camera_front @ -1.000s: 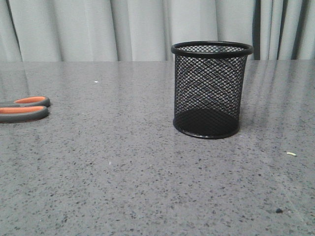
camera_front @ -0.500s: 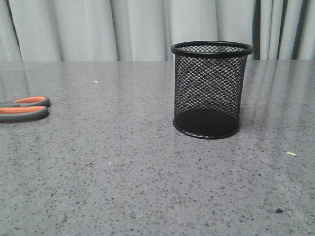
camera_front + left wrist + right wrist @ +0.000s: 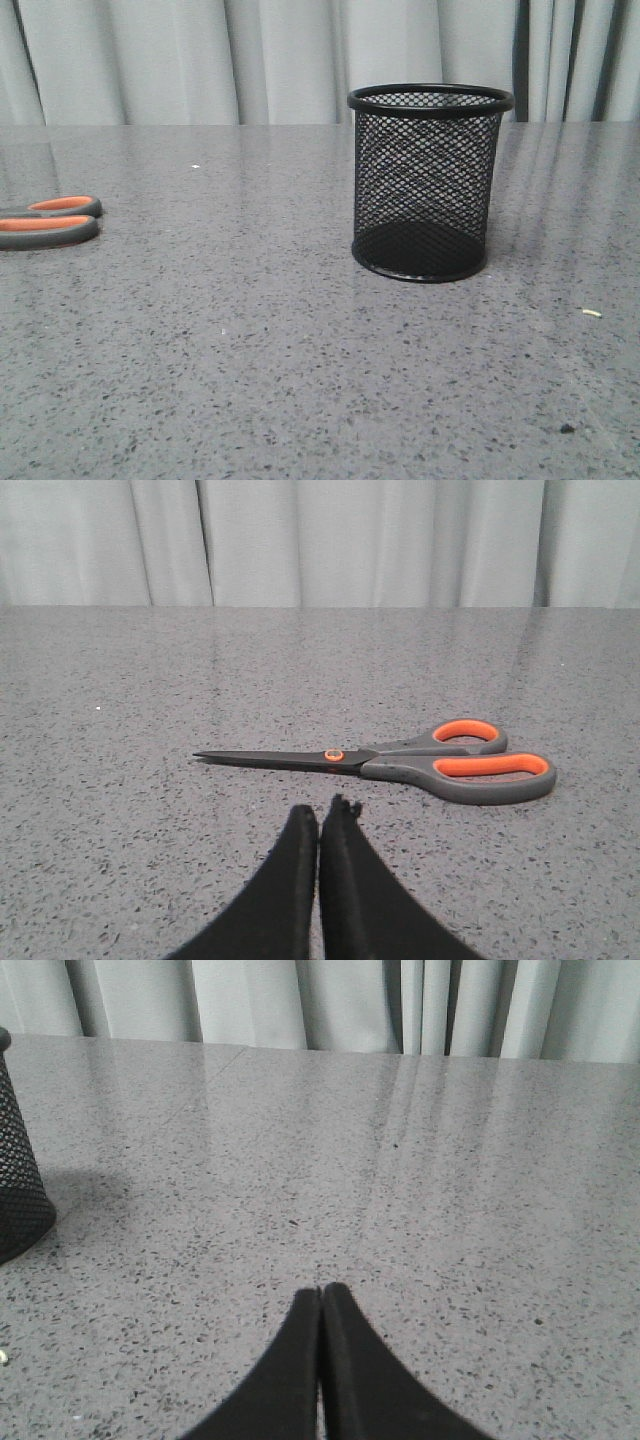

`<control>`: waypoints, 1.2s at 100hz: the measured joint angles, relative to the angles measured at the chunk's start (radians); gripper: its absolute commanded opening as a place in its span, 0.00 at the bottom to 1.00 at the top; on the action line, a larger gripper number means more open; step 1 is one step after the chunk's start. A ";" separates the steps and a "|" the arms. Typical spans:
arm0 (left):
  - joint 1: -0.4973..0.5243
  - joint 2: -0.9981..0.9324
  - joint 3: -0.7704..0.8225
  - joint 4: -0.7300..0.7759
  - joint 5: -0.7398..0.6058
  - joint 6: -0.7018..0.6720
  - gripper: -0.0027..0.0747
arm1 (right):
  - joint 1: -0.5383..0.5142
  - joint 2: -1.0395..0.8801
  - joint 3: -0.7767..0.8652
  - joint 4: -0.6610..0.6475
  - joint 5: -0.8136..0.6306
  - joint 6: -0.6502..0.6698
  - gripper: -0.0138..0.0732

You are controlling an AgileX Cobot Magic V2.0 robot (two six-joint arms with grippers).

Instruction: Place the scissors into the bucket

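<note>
The scissors lie flat on the grey table, closed, with dark blades and grey handles lined in orange. In the front view only their handles show at the far left edge. The bucket, a black wire-mesh cup, stands upright right of centre; its side also shows in the right wrist view. My left gripper is shut and empty, a short way in front of the scissors' pivot. My right gripper is shut and empty over bare table, to the right of the bucket.
The grey speckled table runs back to a pale curtain. A small pale scrap and a dark speck lie at the front right.
</note>
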 measured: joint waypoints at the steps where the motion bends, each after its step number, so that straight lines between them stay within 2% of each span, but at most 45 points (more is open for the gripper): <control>1: 0.000 0.000 0.000 0.000 0.000 0.000 0.01 | 0.000 0.000 0.000 0.000 0.000 0.000 0.07; 46: 0.000 0.000 0.000 -0.038 -0.002 0.000 0.01 | 0.000 0.000 0.000 0.015 -0.031 0.000 0.07; 63: 0.000 0.000 0.000 -0.193 -0.043 0.000 0.01 | 0.000 0.000 0.000 0.100 -0.106 0.000 0.07; 94: 0.000 0.000 0.000 -0.555 -0.127 0.000 0.01 | 0.000 0.000 0.000 0.392 -0.197 0.001 0.07; 106: 0.000 0.000 0.000 -0.635 -0.129 -0.001 0.01 | 0.000 0.000 0.000 0.466 -0.195 0.001 0.08; 120: 0.000 0.000 -0.028 -0.650 -0.088 -0.002 0.01 | 0.000 0.000 -0.068 0.462 -0.097 0.002 0.11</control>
